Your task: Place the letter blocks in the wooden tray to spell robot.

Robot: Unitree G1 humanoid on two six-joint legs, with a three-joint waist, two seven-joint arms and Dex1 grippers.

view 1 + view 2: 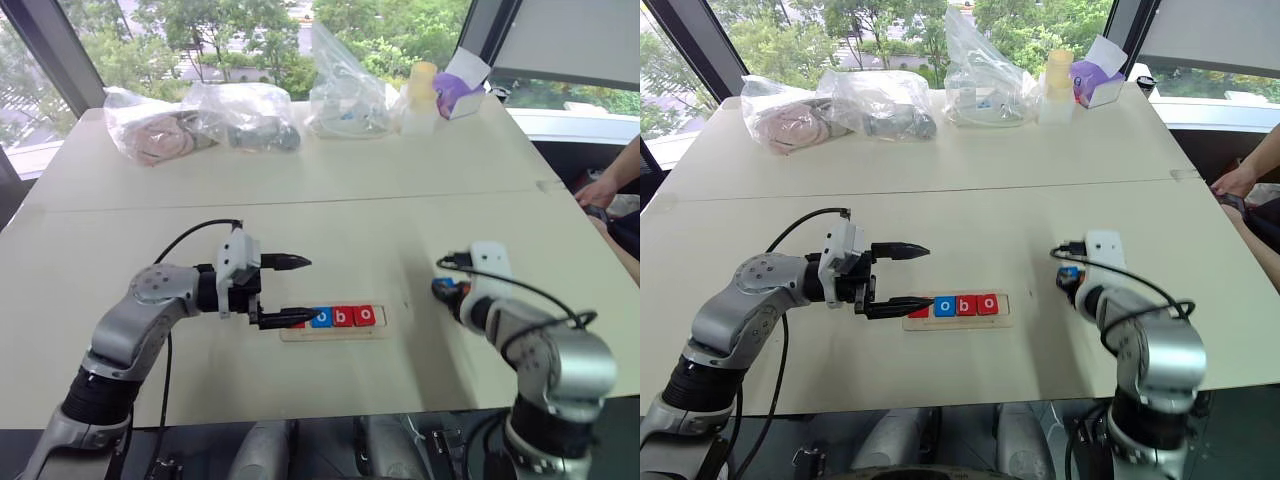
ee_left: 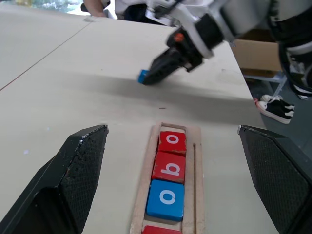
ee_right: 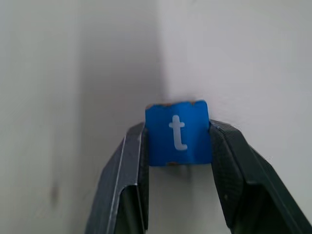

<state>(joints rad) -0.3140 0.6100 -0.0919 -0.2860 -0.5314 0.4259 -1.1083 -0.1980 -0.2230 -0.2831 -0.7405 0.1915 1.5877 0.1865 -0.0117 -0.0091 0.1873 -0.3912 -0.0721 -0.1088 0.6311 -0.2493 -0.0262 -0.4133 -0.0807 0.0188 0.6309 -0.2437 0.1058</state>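
Pinching the blue t block (image 3: 178,132) edge-to-edge in our closed right gripper (image 3: 178,141), well right of the tray (image 1: 333,335), we carry it level just over the table to set it down there, with our left gripper (image 1: 296,291) wide open.

Left tool (image 1: 288,291) hangs level with fingers spread wide; right tool (image 3: 178,141) is clamped tight, angled downward.
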